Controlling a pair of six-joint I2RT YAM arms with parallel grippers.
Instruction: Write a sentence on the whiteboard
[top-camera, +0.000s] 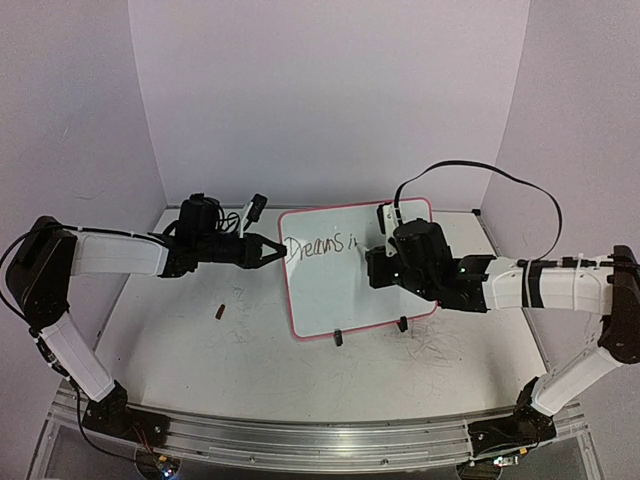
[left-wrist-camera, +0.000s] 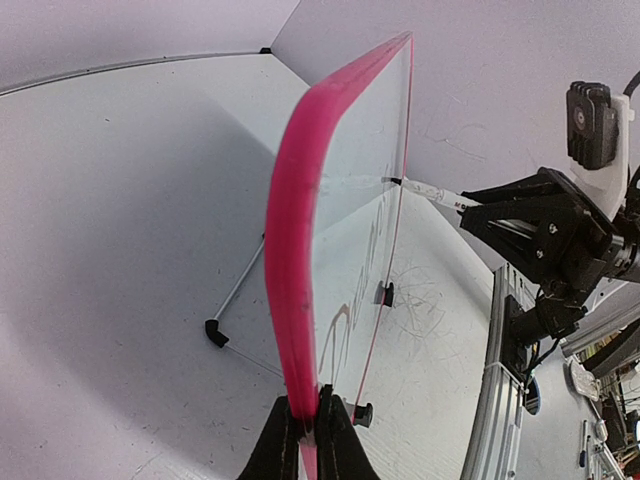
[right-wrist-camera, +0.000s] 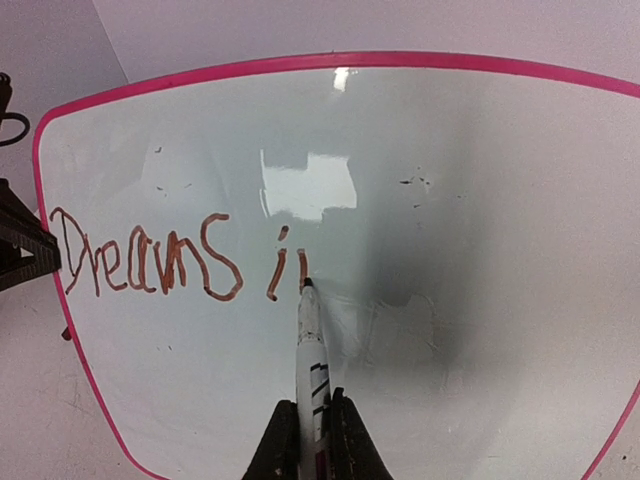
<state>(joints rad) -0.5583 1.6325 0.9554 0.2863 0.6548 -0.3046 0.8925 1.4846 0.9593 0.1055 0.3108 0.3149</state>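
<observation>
**Mid-line at "Dreams i"**

The small, glossy white whiteboard with a thin pink frame stands tilted on black clip feet. It sits at the middle of the scuffed white worktop, between the two arms. The left gripper is clamped on the left edge of the frame. The right gripper is closed on a slim white marker, whose dark tip touches the board just right of the "i". The sentence, in thin dark handwriting along the upper left, reads only "Dreams i".
</observation>
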